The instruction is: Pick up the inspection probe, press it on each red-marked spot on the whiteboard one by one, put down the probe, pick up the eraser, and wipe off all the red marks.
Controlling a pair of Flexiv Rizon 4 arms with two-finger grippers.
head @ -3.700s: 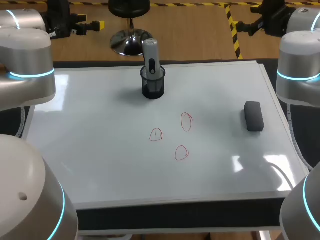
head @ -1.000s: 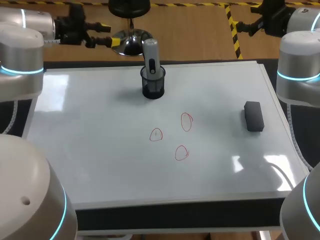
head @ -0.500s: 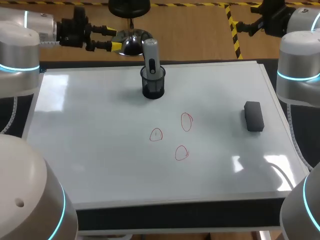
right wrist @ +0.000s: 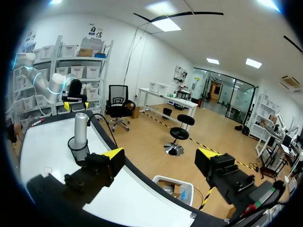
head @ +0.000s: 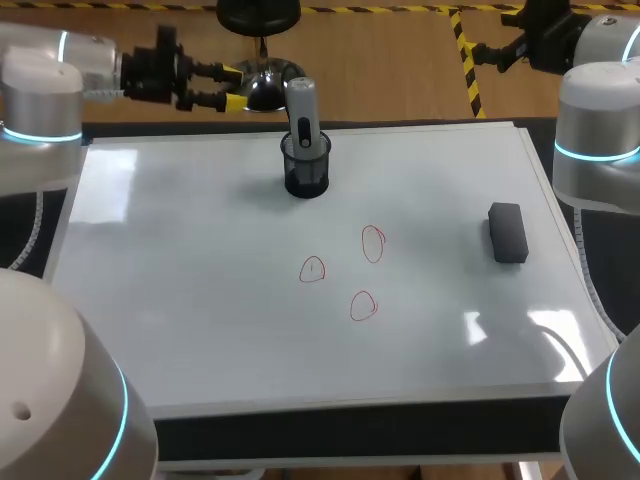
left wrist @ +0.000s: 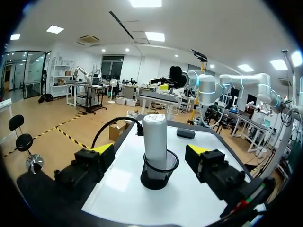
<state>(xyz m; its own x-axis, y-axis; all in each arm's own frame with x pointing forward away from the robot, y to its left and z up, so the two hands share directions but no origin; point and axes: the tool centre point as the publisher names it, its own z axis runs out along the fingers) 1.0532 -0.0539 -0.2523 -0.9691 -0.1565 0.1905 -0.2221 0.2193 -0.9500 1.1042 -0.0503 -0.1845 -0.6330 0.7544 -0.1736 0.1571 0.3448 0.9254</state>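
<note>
Head view: the left arm comes in level along the far edge of the whiteboard. The left gripper is spread wide and points at the probe, which stands upright in a black cup. The eraser lies near the right edge, apart from the red marks.

Left wrist view: the probe and cup stand ahead of the spread fingers, not touching them.

Right wrist view: the right gripper is spread too, well away from the probe.
</note>
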